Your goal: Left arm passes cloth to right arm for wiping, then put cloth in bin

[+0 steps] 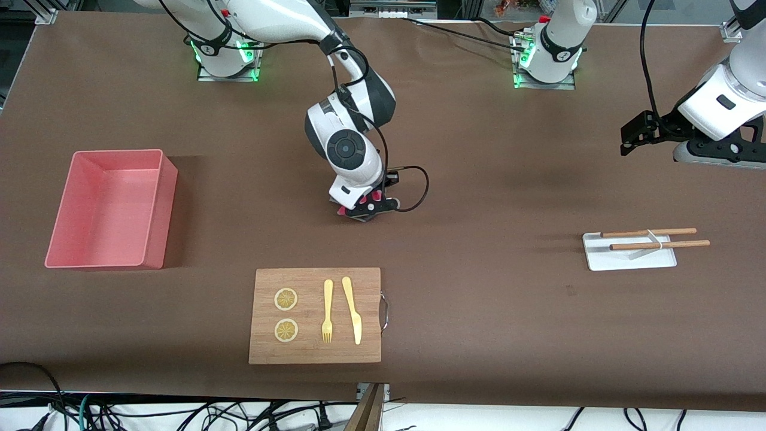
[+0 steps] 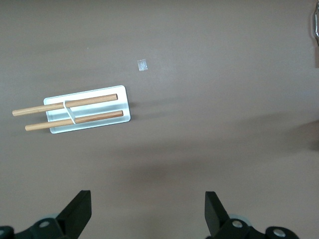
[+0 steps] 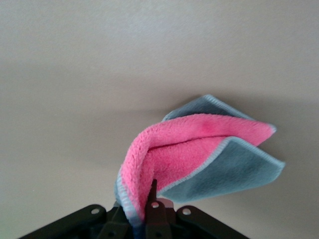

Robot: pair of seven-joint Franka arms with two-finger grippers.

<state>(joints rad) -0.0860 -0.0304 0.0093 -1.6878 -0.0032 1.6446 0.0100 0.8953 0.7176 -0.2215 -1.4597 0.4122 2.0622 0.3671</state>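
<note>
- Since the cloth (image 3: pixel 199 149) is pinched by one folded edge in the right hand (image 1: pixel 366 206), low over the middle of the bench (image 1: pixel 479 149), the pass is judged done and the wiping to be in hand.
- Its pink face and grey-blue face are both shown in the right wrist view, with the loose part splayed out against the bench.
- It is judged light, soft and limp; a corner or a bunched fold is the natural place to be gripped, and a flat pinch is likely to slip.
- The left hand (image 2: pixel 148 211) is held wide and empty, raised over the left arm's end of the bench, where that arm waits.
- Nothing is seen inside the pink bin (image 1: pixel 111 209), which sits toward the right arm's end.
- Two wooden sticks (image 1: pixel 652 238) are carried across the small white tray (image 1: pixel 628 257).
</note>
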